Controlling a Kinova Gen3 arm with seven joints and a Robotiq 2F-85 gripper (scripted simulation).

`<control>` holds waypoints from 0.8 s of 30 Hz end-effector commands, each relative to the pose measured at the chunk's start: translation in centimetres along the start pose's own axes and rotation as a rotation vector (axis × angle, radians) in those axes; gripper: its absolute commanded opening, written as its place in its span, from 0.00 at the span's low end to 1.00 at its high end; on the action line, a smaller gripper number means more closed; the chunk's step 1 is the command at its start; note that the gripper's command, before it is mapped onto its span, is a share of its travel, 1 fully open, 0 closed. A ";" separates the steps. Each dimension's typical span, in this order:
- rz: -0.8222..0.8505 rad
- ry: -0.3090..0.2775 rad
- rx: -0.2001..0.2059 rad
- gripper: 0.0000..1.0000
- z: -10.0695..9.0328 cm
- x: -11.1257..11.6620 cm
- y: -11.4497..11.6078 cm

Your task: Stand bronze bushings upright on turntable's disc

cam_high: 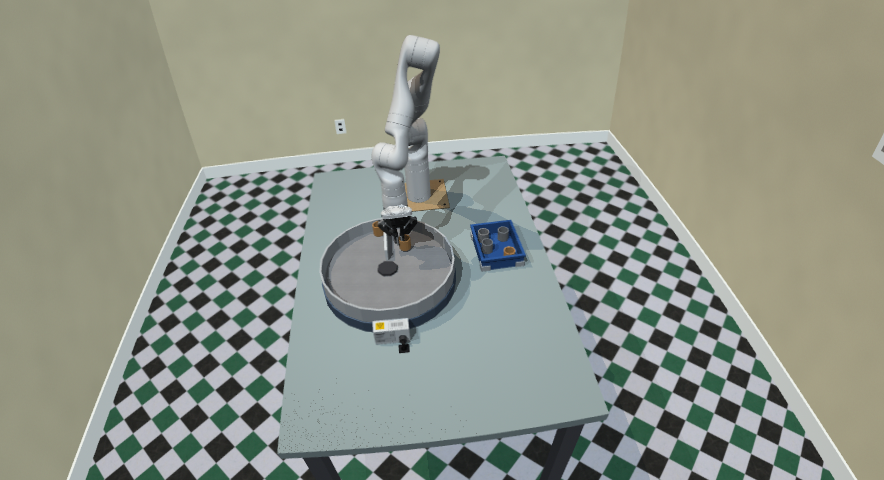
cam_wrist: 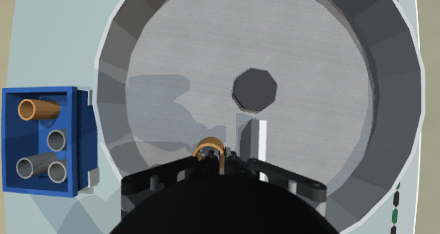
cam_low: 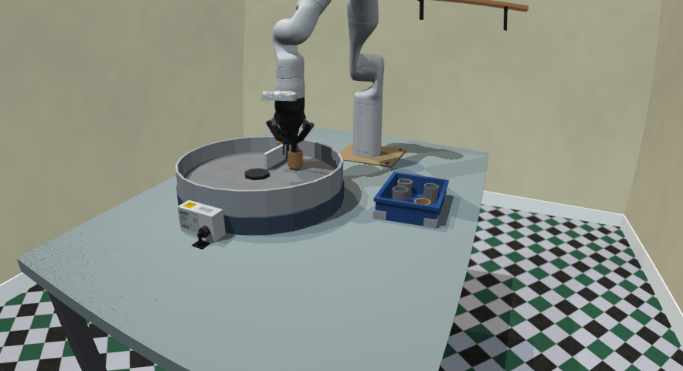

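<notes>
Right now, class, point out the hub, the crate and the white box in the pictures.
Hub (cam_high: 387,268) (cam_low: 256,174) (cam_wrist: 255,90): top, exterior, wrist; top face.
Crate (cam_high: 520,249) (cam_low: 406,216) (cam_wrist: 76,141): same views; wall.
White box (cam_high: 391,332) (cam_low: 195,218): top, exterior; side.

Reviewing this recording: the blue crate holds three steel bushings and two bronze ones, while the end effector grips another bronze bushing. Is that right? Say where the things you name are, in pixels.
Not quite: the blue crate (cam_high: 493,222) (cam_low: 420,176) (cam_wrist: 75,141) holds only one bronze bushing (cam_high: 509,251) (cam_low: 422,202) (cam_wrist: 41,109), as the wrist view shows. The three steel bushings (cam_high: 503,234) (cam_low: 430,193) (cam_wrist: 39,165) are there, and the end effector (cam_high: 399,236) (cam_low: 290,151) (cam_wrist: 222,154) does grip another bronze bushing (cam_high: 405,244) (cam_low: 295,159) (cam_wrist: 209,141).
</notes>
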State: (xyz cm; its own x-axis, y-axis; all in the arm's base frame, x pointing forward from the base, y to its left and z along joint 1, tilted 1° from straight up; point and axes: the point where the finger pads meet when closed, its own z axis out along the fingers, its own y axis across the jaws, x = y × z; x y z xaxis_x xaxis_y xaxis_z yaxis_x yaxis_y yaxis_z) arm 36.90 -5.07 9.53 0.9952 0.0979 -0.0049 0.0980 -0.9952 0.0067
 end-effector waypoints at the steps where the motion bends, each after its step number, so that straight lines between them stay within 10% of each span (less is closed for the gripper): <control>1: -0.002 0.002 0.000 0.00 0.2 0.0 0.0; 24: -0.002 0.002 0.000 0.00 0.5 -0.1 0.0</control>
State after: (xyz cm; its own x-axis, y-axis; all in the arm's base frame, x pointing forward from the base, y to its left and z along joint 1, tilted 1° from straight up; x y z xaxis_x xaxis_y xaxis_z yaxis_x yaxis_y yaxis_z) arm 36.85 -5.09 9.26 0.9951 0.0987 -0.0046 0.0987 -0.9951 0.0081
